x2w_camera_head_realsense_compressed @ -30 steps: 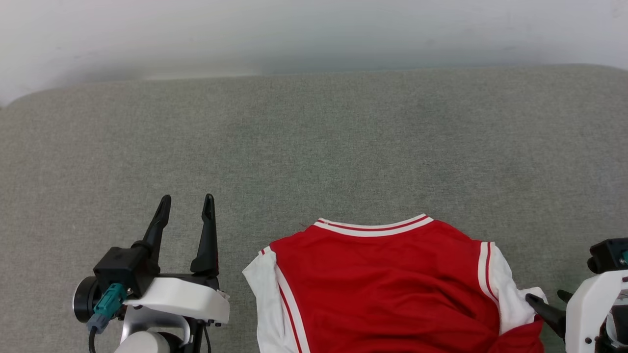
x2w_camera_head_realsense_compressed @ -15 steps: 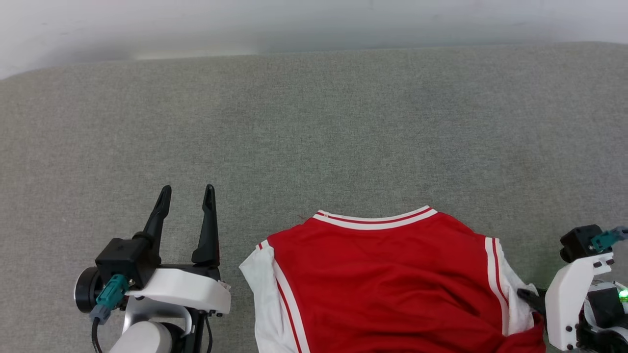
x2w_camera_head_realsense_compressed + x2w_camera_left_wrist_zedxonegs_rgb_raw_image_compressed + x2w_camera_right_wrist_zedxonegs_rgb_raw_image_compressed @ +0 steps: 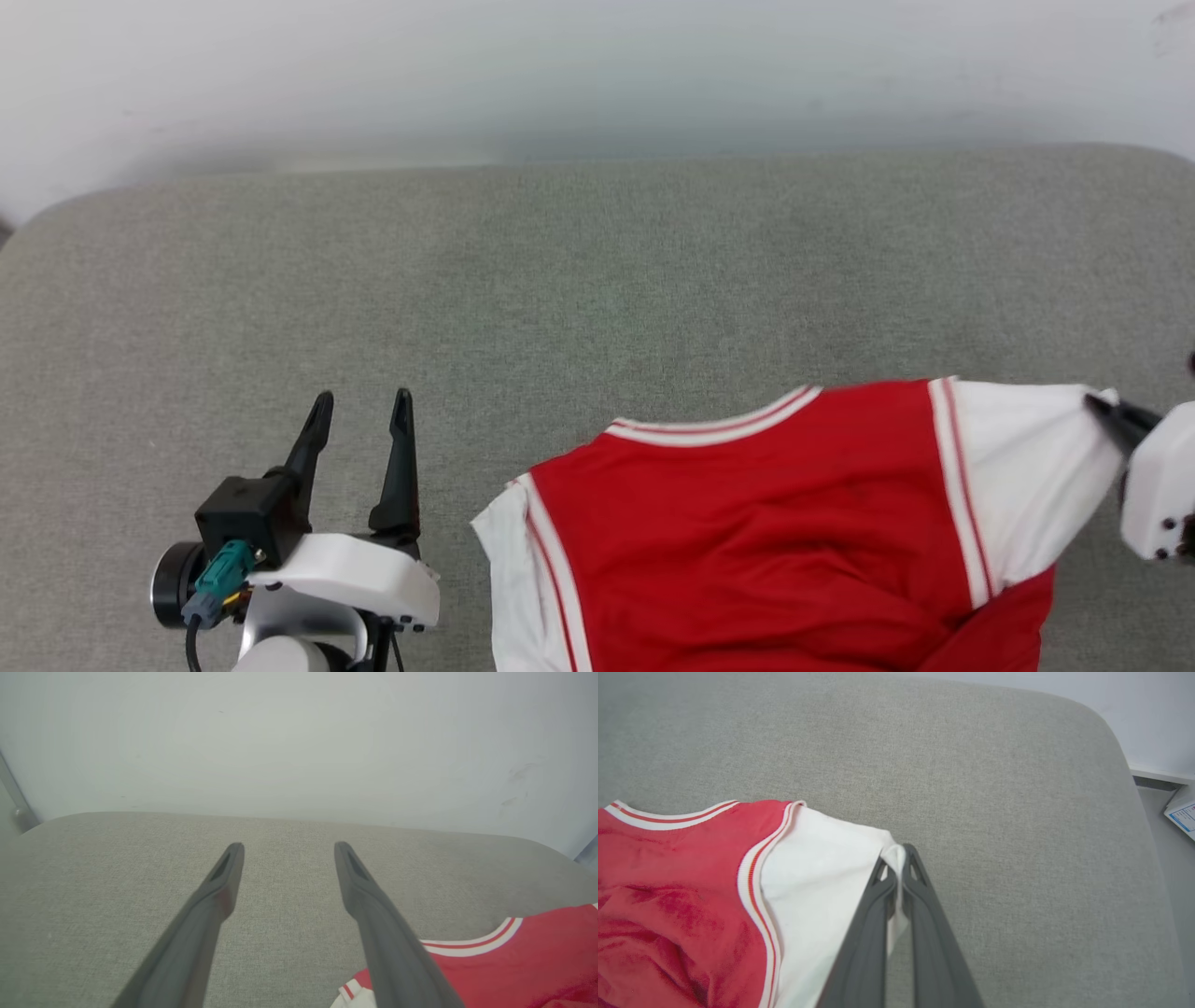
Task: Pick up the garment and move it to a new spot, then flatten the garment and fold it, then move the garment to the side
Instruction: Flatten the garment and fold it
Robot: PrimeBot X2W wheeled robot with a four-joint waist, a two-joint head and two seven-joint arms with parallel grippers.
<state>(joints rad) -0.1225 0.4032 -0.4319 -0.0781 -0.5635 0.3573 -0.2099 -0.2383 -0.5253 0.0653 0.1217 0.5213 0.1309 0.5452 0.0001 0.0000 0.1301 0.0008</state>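
Right gripper tight on garment (sleeve)

The left gripper sits low, fingers spread wide, pointing forward. The right gripper — out at the far right (wrist barely in the head view) — is pinched tight on the sleeve of the garment.

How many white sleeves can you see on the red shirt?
2 on the shirt: the left sleeve lies near the open left gripper; the right sleeve is stretched out, its tip pinched in the shut right gripper.
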